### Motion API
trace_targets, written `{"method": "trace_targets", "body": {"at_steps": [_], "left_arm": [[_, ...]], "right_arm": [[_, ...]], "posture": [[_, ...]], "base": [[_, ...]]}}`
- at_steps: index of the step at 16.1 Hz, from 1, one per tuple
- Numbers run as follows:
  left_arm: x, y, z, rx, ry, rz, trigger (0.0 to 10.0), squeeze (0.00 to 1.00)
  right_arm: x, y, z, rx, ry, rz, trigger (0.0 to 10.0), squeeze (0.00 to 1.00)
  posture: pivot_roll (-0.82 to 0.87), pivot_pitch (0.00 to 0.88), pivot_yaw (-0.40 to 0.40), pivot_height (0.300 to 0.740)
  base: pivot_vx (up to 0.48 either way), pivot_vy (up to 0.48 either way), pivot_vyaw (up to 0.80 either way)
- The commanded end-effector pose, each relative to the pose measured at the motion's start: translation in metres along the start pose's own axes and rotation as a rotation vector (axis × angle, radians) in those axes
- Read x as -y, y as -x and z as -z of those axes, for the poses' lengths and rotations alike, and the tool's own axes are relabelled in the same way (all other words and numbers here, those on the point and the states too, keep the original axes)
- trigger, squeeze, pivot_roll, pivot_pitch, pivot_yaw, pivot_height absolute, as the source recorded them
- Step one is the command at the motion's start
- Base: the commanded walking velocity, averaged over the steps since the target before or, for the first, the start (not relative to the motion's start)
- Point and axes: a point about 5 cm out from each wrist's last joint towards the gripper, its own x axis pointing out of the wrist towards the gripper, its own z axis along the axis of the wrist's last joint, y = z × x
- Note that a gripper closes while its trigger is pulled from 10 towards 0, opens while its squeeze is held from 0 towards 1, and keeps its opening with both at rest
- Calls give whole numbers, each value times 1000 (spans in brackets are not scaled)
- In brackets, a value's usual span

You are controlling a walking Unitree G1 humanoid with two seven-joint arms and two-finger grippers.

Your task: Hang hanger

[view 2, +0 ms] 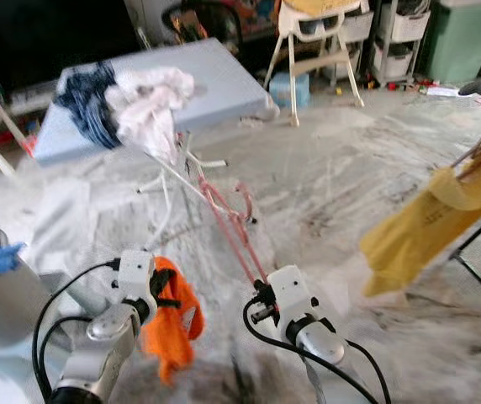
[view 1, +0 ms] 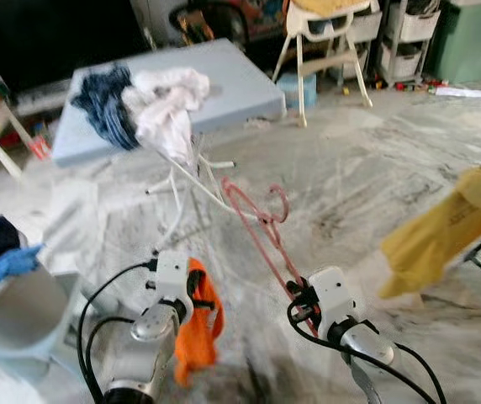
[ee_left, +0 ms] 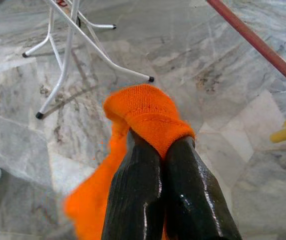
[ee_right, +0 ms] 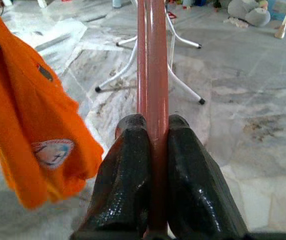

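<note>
Head view: pink hanger [view 1: 261, 227] clamped in right pincer [view 1: 301, 296], sticking out over the marble floor [view 1: 358, 177]; grey bin [view 1: 13, 311] held blue clothes [view 1: 1, 252]. Left wrist: left pincer [ee_left: 165, 150] pinched shut on orange garment [ee_left: 148, 117]. Right wrist: fingers [ee_right: 128, 170] squeezed together on the hanger.

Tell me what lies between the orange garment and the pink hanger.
Nothing: bare marble floor shows between the orange garment in the left gripper and the pink hanger in the right gripper, in both eye views.

pink hanger [view 1: 261, 227], orange cloth [ee_left: 150, 117], perhaps marbled floor [view 1: 367, 160]
</note>
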Motion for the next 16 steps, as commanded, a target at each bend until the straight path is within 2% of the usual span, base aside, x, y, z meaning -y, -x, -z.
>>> {"method": "trace_targets", "body": {"at_steps": [1,5,10,11,16], "left_arm": [[-9,0,-5,18,8,-23,10000,0],[-8,0,-4,10,14,-19,10000,0],[-8,-1,-4,12,11,-14,10000,0],[-8,-1,-4,9,10,-13,10000,0],[-10,0,-4,1,13,-13,10000,0]], "right_arm": [[-6,-4,-12,50,-12,-25,10000,0],[-5,-4,-11,45,-30,-17,10000,0],[-5,-5,-10,37,-37,-4,10000,0],[-5,-5,-10,37,-38,-3,10000,0],[-3,-6,-11,38,-39,15,10000,0]], "posture": [[-103,0,108,740],[-102,0,112,740],[-102,0,115,740],[-102,0,115,740],[-96,2,115,740]], "base": [[0,0,0],[0,65,-255],[0,51,0],[0,334,-800],[0,436,0]]}}
